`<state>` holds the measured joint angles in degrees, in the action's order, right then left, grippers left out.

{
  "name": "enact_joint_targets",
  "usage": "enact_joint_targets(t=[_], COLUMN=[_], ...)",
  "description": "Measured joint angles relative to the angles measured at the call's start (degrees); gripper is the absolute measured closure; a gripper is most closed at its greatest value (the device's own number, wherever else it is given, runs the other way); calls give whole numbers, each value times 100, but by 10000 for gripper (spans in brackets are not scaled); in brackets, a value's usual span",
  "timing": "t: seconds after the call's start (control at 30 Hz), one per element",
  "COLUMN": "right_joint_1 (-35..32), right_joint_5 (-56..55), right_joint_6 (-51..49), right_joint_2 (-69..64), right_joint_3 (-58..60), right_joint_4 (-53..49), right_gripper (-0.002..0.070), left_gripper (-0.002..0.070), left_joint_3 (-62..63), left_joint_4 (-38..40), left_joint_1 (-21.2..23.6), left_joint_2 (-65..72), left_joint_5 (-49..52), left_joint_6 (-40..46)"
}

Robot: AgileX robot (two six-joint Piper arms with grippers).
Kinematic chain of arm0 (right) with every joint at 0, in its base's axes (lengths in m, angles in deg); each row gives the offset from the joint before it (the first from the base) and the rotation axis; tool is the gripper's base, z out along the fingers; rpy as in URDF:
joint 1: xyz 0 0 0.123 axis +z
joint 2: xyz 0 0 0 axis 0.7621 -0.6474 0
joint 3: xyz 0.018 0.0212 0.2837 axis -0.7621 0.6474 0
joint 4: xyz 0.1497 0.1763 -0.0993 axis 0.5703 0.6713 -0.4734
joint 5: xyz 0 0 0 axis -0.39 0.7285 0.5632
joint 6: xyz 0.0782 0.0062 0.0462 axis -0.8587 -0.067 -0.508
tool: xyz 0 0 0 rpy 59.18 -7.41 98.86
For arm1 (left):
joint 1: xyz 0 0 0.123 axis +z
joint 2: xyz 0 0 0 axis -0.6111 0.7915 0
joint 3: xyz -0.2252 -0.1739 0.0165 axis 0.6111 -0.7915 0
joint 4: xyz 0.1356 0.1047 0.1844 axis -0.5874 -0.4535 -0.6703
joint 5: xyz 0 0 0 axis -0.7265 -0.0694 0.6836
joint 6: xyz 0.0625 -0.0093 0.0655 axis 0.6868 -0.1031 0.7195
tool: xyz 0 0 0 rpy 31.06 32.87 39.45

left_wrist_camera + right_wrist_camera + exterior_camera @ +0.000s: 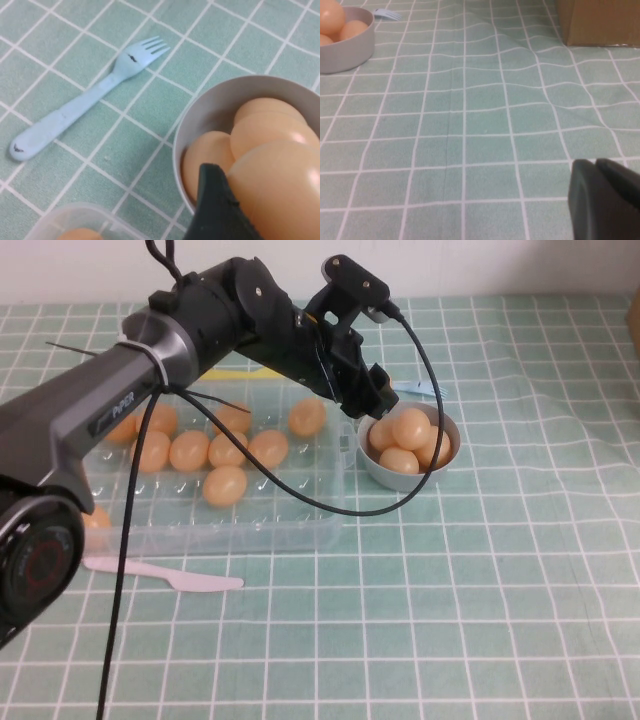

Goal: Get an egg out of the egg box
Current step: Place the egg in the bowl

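The clear plastic egg box lies left of centre with several orange-tan eggs in its dimples. My left arm reaches across the box, and my left gripper is over the far-left rim of the grey-blue bowl. It is shut on an egg that it holds in the air, above the bowl's rim. In the left wrist view that egg presses against one black finger; the other finger is out of frame. My right gripper is shut and empty, low over bare cloth to the right.
A light blue plastic fork lies on the checked cloth just beyond the bowl. A white plastic knife lies in front of the egg box. A cardboard box stands at the far right. The left arm's cable loops over the egg box.
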<state>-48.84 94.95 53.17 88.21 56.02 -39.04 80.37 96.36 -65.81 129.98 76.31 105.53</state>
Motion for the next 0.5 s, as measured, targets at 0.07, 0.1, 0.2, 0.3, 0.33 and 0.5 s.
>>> enact_joint_targets(t=[0.07, 0.1, 0.2, 0.3, 0.33, 0.5], right_joint_1=[0, 0, 0, 0, 0, 0], right_joint_5=[0, 0, 0, 0, 0, 0], right_joint_6=[0, 0, 0, 0, 0, 0], right_joint_2=[0, 0, 0, 0, 0, 0], right_joint_3=[0, 0, 0, 0, 0, 0], right_joint_4=[0, 0, 0, 0, 0, 0], right_gripper=[694, 694, 694, 694, 694, 694], left_gripper=[320, 320, 320, 320, 320, 320], left_joint_3=[0, 0, 0, 0, 0, 0], left_joint_4=[29, 56, 158, 178, 183, 440], left_joint_1=[2, 12, 37, 45, 50, 50], left_joint_2=[12, 27, 86, 206, 252, 359], left_joint_5=[0, 0, 0, 13, 13, 0], left_joint_6=[-38, -37, -57, -57, -57, -57])
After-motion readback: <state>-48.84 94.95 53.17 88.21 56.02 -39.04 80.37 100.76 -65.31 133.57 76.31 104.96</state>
